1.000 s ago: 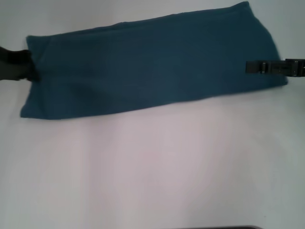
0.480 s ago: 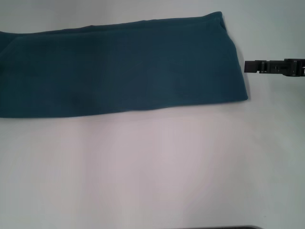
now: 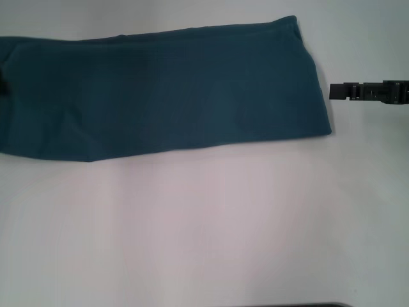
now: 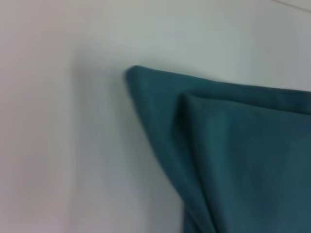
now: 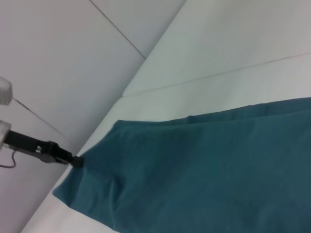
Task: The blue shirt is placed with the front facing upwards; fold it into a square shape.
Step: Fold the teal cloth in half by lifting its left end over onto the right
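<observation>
The blue shirt (image 3: 166,89) lies folded into a long teal band across the far side of the white table, its left end running out of the head view. In the right wrist view, my left gripper (image 5: 76,161) is shut on the shirt's (image 5: 204,170) far end, where the cloth draws to a point. A folded corner of the shirt (image 4: 228,145) takes up the lower right of the left wrist view. My right gripper (image 3: 332,91) hovers just off the shirt's right end, apart from the cloth.
The white table (image 3: 211,230) stretches bare in front of the shirt. Beyond the table's far edge, the right wrist view shows a light tiled floor (image 5: 58,58).
The shirt has slid to the left, off and away from my right gripper, which stayed in place. In the last half second its left end has bunched slightly.
</observation>
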Robot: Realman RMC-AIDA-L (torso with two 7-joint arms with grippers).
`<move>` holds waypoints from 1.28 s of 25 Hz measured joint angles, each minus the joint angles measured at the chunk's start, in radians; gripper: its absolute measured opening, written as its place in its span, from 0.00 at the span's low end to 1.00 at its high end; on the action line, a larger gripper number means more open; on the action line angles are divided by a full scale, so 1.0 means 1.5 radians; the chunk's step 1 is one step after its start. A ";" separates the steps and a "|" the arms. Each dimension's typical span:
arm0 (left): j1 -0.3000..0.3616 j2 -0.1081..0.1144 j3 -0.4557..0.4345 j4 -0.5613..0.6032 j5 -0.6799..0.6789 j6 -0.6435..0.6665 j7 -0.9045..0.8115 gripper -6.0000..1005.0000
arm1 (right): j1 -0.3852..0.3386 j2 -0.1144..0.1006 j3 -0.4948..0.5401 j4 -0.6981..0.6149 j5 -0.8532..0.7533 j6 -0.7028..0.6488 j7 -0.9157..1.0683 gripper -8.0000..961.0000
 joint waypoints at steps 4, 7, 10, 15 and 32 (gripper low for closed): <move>-0.015 -0.006 -0.002 -0.024 -0.058 0.049 0.000 0.03 | -0.002 -0.002 -0.002 0.000 -0.004 -0.001 0.000 0.91; -0.029 -0.014 0.001 -0.024 -0.086 0.061 0.000 0.03 | -0.002 -0.002 -0.002 0.000 -0.016 -0.001 0.000 0.91; -0.037 -0.019 0.005 -0.012 -0.087 0.055 0.000 0.03 | 0.000 0.000 -0.002 0.000 -0.027 -0.001 -0.003 0.91; -0.032 -0.010 0.000 -0.003 -0.085 0.046 -0.003 0.03 | 0.003 0.003 -0.002 0.000 -0.034 0.003 -0.005 0.90; 0.019 0.041 -0.014 0.062 0.049 -0.055 -0.013 0.03 | 0.013 0.006 -0.002 0.003 -0.034 0.004 0.001 0.90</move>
